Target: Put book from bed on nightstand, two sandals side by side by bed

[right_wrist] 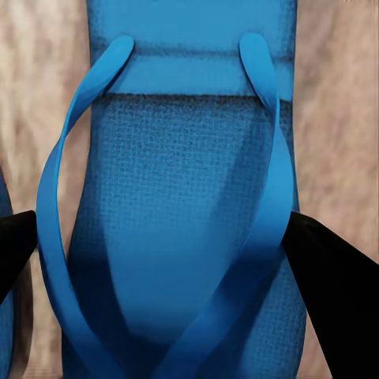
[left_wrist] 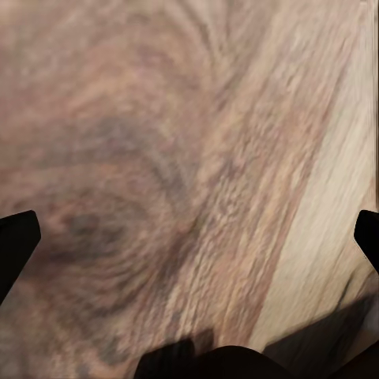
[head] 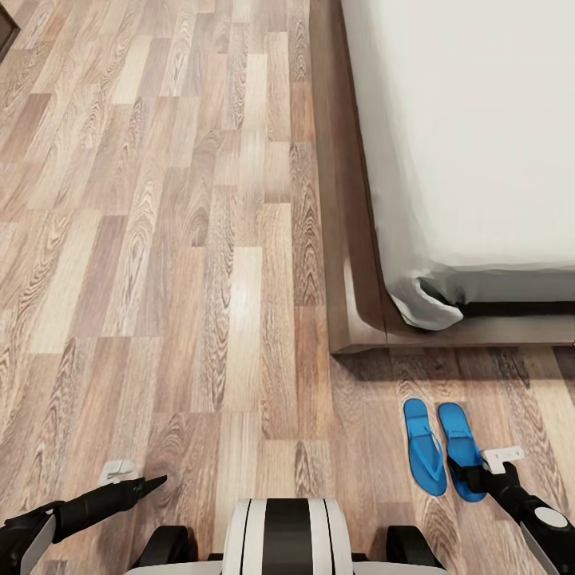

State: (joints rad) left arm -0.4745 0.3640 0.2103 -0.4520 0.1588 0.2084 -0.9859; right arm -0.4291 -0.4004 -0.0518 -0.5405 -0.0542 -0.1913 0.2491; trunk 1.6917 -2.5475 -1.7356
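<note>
Two bright blue sandals lie flat and side by side on the wood floor just off the foot corner of the bed [head: 479, 120]: the left sandal [head: 423, 447] and the right sandal [head: 457, 435]. My right gripper [head: 485, 471] is low at the toe end of the right sandal. In the right wrist view, that gripper [right_wrist: 162, 245] is open, its dark fingertips [right_wrist: 328, 268] straddling the sandal [right_wrist: 181, 213] at both sides. My left gripper [head: 142, 479] hangs open over bare floor, also seen as the gripper [left_wrist: 197, 237] in the left wrist view. The book is out of view.
The bed's dark wooden platform frame [head: 343, 239] runs along the mattress and ends in a corner close to the sandals. A dark furniture corner [head: 6, 32] shows at the far left. Wood-plank floor [head: 176, 239] spreads wide to the bed's left.
</note>
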